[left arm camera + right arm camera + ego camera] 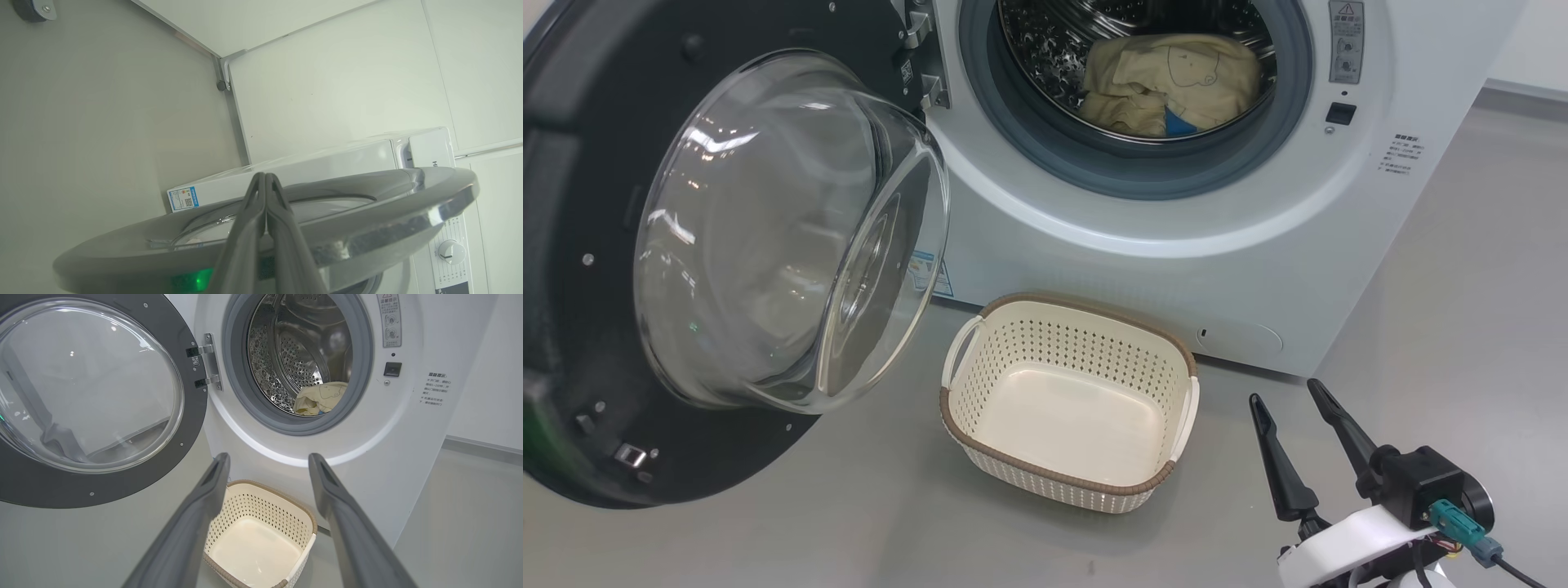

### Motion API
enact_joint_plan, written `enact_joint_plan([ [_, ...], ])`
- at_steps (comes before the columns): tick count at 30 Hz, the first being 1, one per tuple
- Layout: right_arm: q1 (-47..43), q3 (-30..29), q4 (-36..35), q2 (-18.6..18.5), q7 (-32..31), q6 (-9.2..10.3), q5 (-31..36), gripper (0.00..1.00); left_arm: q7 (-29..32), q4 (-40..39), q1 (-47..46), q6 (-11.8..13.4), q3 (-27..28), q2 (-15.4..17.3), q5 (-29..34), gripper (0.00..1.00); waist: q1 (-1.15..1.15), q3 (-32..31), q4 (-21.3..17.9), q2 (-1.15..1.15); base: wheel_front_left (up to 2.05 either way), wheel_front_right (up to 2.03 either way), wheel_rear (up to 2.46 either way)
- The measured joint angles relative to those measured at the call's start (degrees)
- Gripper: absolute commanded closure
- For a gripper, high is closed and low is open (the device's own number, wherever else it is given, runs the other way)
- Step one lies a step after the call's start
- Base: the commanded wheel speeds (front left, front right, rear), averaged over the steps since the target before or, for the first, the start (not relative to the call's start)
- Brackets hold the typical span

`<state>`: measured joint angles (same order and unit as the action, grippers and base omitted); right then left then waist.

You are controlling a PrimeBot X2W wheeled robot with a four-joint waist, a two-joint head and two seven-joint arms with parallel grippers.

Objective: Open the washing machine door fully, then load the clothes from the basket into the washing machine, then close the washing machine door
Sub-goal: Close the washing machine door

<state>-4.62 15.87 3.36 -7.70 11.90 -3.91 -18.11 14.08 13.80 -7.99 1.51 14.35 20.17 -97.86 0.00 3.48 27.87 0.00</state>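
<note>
Basket [1078, 351] sits empty on the grey floor [849, 506] just before the washing machine [1176, 269], a little askew to its front, below the grey-ringed opening [1094, 163] where the clothes [1168, 82] — cream-yellow, a scrap of blue — lie low in the drum [1045, 57]. The washing machine door [572, 204] hangs swung wide to the left, its glass bowl [792, 229] bulging toward the room. Right gripper [1285, 392] hovers near the basket with fingers [1274, 453] spread apart, left gripper [265, 177] is pinched closed by the door's outer face, and the blue label sticker [184, 199] carries print too small to read.
</note>
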Motion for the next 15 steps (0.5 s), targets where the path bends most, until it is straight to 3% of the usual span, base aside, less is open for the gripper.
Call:
enact_joint_plan([
  [10, 0.01, -0.02, -0.4, 0.02, 0.01, 0.03, 0.0, 0.0, 5.7, -0.8, 0.15, -4.82, -2.33, -1.12, -2.35, 1.0, 0.0, 0.34, -0.45, 0.0, 0.0, 0.0, 0.0],
  [15, 0.01, -0.09, -0.66, 0.0, 0.01, 0.05, 0.0, 0.0, 8.57, -1.34, 1.22, -5.95, -4.07, -1.8, -3.96, 1.0, 0.0, 0.59, -0.67, 0.0, 0.0, 0.0, 0.0],
])
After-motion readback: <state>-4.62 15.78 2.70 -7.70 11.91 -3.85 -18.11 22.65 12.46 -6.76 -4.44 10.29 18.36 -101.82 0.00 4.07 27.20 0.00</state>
